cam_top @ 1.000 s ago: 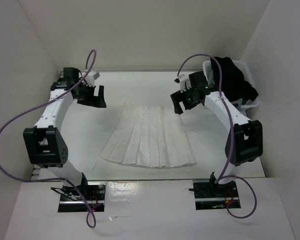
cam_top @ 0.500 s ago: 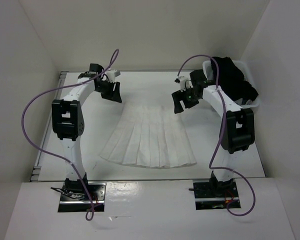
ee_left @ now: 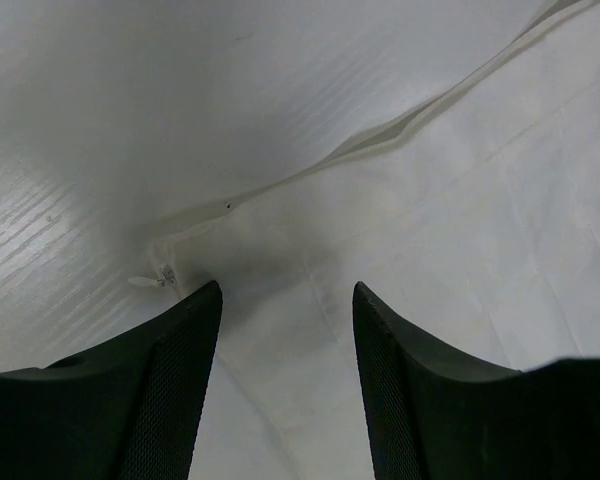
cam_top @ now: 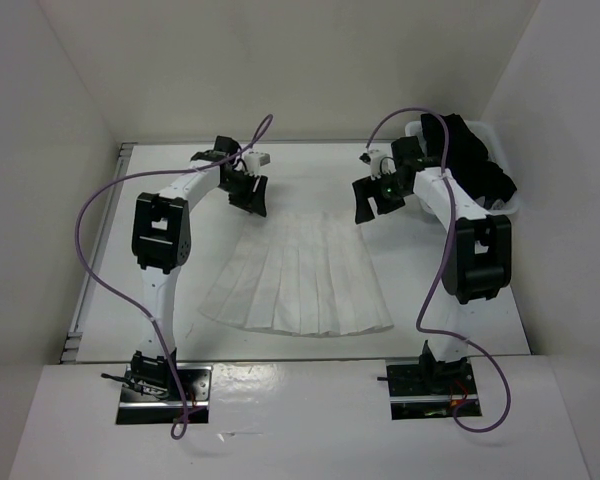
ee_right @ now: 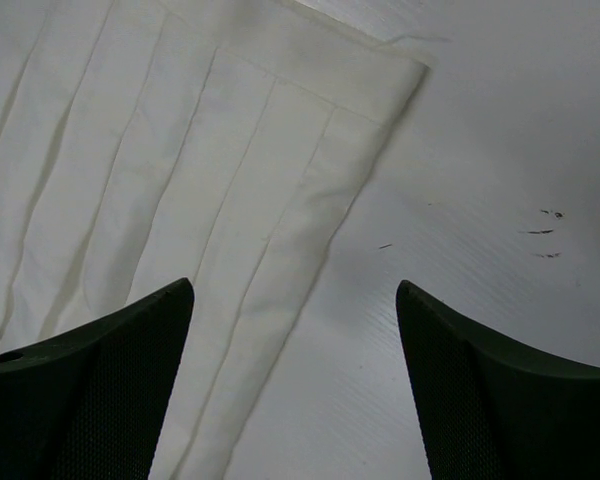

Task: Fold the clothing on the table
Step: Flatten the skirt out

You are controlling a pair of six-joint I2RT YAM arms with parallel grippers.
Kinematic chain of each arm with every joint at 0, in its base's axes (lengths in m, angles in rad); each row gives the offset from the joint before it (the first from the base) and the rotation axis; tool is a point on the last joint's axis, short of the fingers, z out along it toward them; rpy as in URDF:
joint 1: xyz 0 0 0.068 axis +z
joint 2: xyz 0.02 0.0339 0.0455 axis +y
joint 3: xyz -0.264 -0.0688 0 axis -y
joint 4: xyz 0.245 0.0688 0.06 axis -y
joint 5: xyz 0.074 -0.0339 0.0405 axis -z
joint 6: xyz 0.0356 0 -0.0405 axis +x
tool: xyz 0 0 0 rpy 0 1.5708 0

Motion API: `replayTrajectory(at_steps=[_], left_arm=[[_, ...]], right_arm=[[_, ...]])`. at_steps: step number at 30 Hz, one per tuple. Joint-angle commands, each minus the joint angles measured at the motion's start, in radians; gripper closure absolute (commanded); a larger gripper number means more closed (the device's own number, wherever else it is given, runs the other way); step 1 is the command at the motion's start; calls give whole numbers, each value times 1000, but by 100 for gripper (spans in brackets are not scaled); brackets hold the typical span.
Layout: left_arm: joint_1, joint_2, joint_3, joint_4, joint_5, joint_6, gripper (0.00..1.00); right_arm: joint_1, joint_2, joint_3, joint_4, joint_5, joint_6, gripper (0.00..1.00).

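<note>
skirt: the white pleated skirt [cam_top: 300,275] lies flat and fanned in the middle of the top view on the table [cam_top: 310,165]; waistband toward the top of the frame, wide hem toward the bottom; no fold made yet

left claw: the left gripper [cam_top: 248,193] is at the upper-left waistband end; released, nothing between the fingers; in the left wrist view they straddle cloth just inside the corner, with a small thread tag [ee_left: 152,281] beside the finger at frame left; can't tell if the tips touch the cloth

right claw: the right gripper [cam_top: 366,203] is at the upper-right waistband end; released wide, grasping nothing; in the right wrist view one finger is over the pleats and the other over bare table; the waistband corner [ee_right: 405,72] sits in the upper right of that frame, beyond the tips

risk, missed pinch: the fabric looks thin and lies flat; if you close from too high you likely get air or one ply

risk, uneven grab: your left is on its corner while your right straddles the side edge below its corner; if you lift like that, expect a skewed fold line and a drooping right corner

risk, pleats: pull the two ends apart or drag them and the pleats will probably splay and the hem slide

risk, table scrape: come down too hard and the tips will jam on the tabletop and bunch the waistband

risk, clutter: the basket [cam_top: 513,207] of black garments [cam_top: 470,150] is close behind your right arm at upper right; a wide swing back could snag it
</note>
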Motion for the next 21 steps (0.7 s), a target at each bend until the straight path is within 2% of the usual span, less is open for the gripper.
replayTrajectory(at_steps=[1, 12, 21], left_arm=[[7, 6, 44, 8, -39, -3, 37], [26, 4, 73, -6, -94, 17, 36], [36, 42, 73, -6, -74, 26, 36]], right_arm=[[-24, -15, 31, -16, -36, -18, 14], [-33, -6, 31, -16, -45, -18, 14], [-33, 4, 31, -16, -45, -18, 14]])
